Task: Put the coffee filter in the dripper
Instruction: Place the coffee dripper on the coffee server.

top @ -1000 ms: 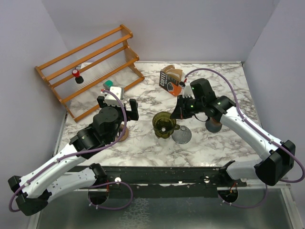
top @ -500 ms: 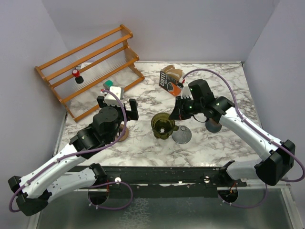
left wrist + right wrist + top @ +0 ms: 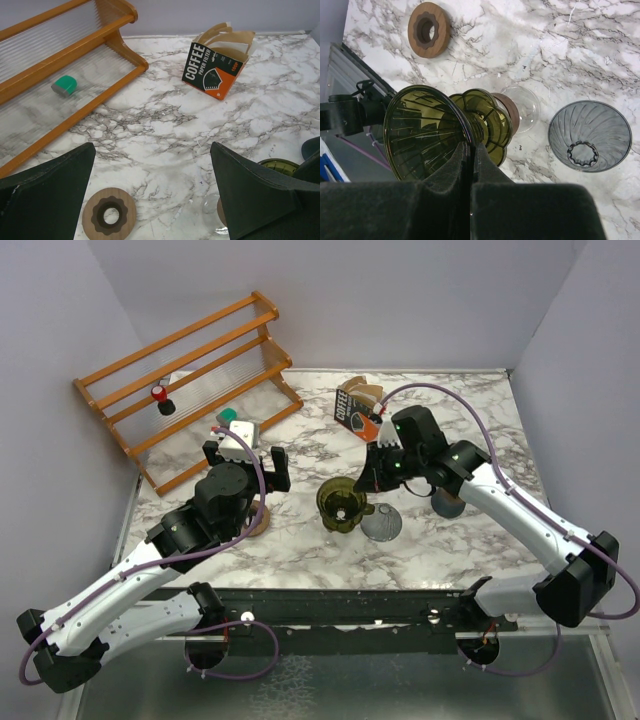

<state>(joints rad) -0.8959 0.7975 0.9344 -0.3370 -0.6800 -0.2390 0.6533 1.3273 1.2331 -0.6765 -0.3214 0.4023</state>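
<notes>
On the white marble desk (image 3: 300, 540), far left, a slatted wooden rack (image 3: 180, 380). Beside it, left tool (image 3: 246, 460), fingers spread wide, holding nothing. At centre, right tool (image 3: 470, 150), fingers pressed together, pinching the rim of the olive-green translucent dripper (image 3: 340, 502). At the far edge, an open black-and-orange filter box (image 3: 355, 412), brown paper coffee filters (image 3: 227, 36) inside, well apart from the dripper. Just right of the dripper, a grey ribbed cone (image 3: 381, 524).

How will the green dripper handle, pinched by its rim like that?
Probably stiff: the green dripper looks like hard ribbed plastic, so its rim should not buckle. Likely light: the wall is thin and see-through. It may swivel or slip, since the right gripper pinches only a narrow bit of glossy rim on one side.
</notes>
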